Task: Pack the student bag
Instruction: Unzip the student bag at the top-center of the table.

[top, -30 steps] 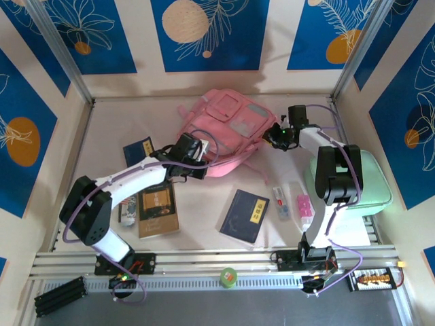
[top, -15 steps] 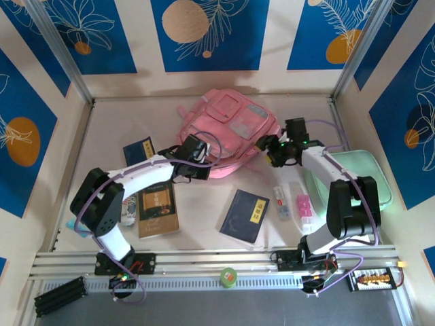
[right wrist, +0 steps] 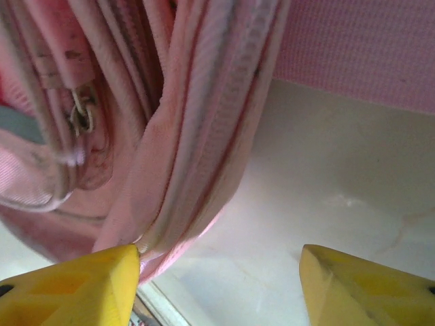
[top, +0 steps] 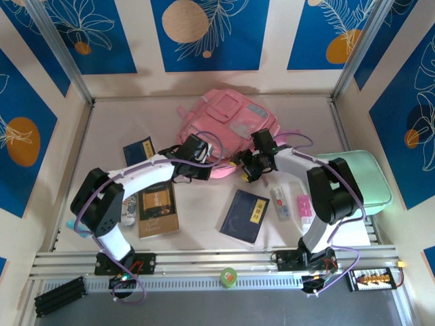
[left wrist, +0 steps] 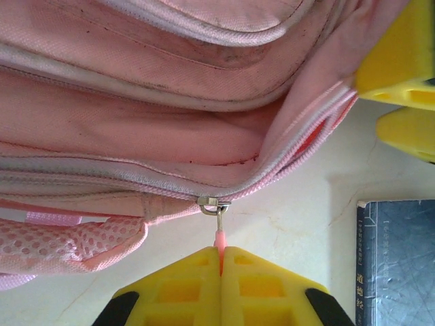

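Left wrist view: left pincer [left wrist: 221,252] pinching student bag [left wrist: 136,129] zip pull [left wrist: 219,238]; right pincer [right wrist: 221,261] agape.

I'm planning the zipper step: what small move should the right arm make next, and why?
Probably close the right pincer on the zipper-edge fold of the pink backpack, which sits between its open fingers, against one of them. The left pincer is shut on the zipper pull, so bracing the fabric should let that pull slide.
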Robot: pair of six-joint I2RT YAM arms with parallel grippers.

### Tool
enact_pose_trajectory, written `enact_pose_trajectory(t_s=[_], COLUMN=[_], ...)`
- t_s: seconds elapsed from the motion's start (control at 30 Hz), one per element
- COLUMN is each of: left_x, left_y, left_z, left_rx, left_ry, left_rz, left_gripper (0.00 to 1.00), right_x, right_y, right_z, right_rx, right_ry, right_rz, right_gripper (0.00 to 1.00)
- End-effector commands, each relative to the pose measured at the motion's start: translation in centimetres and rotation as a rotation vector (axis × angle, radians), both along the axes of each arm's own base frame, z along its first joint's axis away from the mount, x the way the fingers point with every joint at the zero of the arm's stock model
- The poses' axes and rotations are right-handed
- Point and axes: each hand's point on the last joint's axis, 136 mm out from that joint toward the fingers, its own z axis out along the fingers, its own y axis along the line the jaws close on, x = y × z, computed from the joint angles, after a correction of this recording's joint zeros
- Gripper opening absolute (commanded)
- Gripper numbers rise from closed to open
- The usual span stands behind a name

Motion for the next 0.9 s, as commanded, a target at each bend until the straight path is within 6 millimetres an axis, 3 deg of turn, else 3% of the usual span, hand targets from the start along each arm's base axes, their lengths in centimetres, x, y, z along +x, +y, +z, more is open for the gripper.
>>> enact_pose_trajectory(t_s=[0.0,0.27,0.47,0.67,0.87], left_x=[-0.7,-0.4,-0.5,-0.4,-0.2], left_y=[-0.6,0.4,-0.1,-0.9,-1.2], left_z=[-0.1,-0.5,-0.9,-1.5,-2.0], left_rx=[0.016,0.109,0.094,0.074,0.078], left_ry=[0.019,0.008,0.034,0.078,0.093], left_rz=[-0.050,-0.044,-0.048,-0.033,-0.025], left_gripper=[0.00,0.00,0.00,0.00,0.09], right_x=[1.0,1.1,1.3,1.2,1.1], right_y=[1.4,1.8,2.0,2.3,2.3], right_z=[0.9,-0.4,-0.4,-0.3,-0.2], right_rx=[-0.002,-0.013,-0.008,0.004,0.010], right_ry=[-0.025,0.001,-0.005,-0.004,-0.008], right_rz=[-0.002,0.004,0.014,0.030,0.036], right_gripper=[0.64,0.55,0.41,0.41,0.41])
